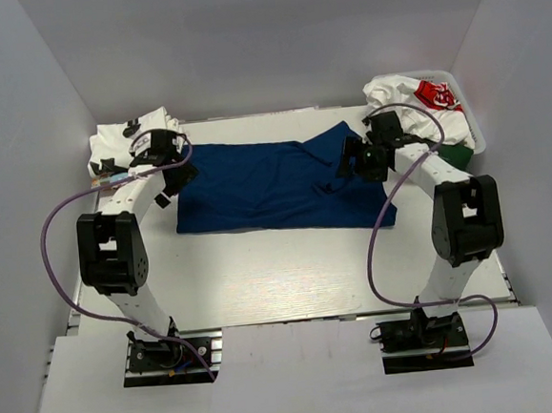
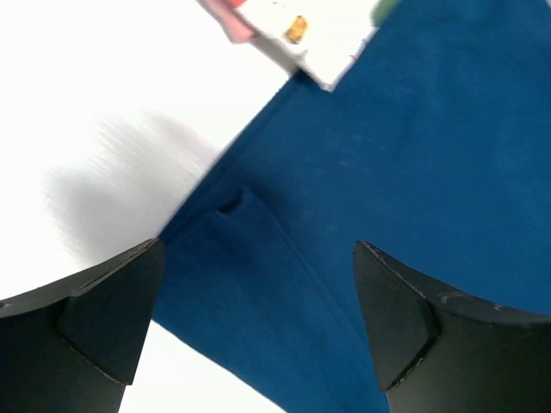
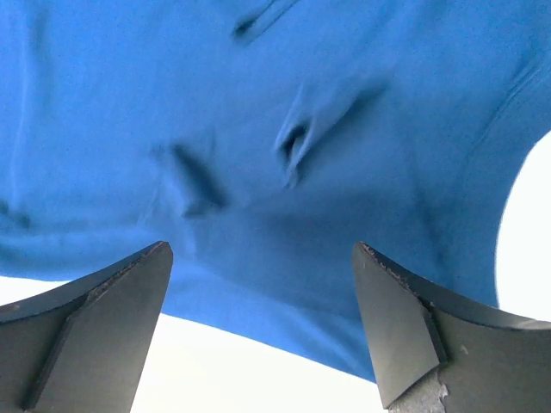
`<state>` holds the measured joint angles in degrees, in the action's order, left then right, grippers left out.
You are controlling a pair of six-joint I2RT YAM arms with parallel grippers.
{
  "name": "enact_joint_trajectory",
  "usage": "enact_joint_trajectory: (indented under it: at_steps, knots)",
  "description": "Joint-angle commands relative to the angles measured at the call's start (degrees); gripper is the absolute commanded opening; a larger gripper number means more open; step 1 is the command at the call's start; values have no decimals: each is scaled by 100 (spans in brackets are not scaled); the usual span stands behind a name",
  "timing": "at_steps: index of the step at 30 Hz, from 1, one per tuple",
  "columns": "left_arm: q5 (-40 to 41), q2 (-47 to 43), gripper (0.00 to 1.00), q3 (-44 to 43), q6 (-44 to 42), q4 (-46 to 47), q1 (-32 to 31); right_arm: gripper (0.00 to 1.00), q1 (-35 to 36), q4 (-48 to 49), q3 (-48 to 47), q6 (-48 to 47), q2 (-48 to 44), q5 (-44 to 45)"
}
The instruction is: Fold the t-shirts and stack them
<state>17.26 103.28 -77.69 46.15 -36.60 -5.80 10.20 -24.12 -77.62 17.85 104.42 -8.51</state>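
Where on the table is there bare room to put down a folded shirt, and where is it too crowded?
Bare: the table between the blue t-shirt and the arm bases. A thin strip behind the shirt too. Crowded: far left with the white t-shirts, far right with the basket.

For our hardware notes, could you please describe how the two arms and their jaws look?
The left arm and right arm each have white links joined by bulky black joint housings. A purple cable loops along each arm. The jaws are black, wedge-shaped, tapering to blunt tips.
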Motion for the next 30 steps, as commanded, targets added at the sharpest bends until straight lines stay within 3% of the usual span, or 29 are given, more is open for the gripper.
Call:
enact_joint_trajectory:
  at_steps: [1,10,24,30]
  knots:
    - [-335,-545,100,271,-185,363,-79,90,131,425,572,0,-466,-475]
    - [-741,-494,100,702,-352,724,-132,90,386,786,705,184,-10,-713]
    - [-979,139,100,650,-528,1041,-132,90,536,1040,-789,544,1448,-740]
    - [-864,139,100,597,-528,935,-132,90,553,1463,-1992,615,1959,-511]
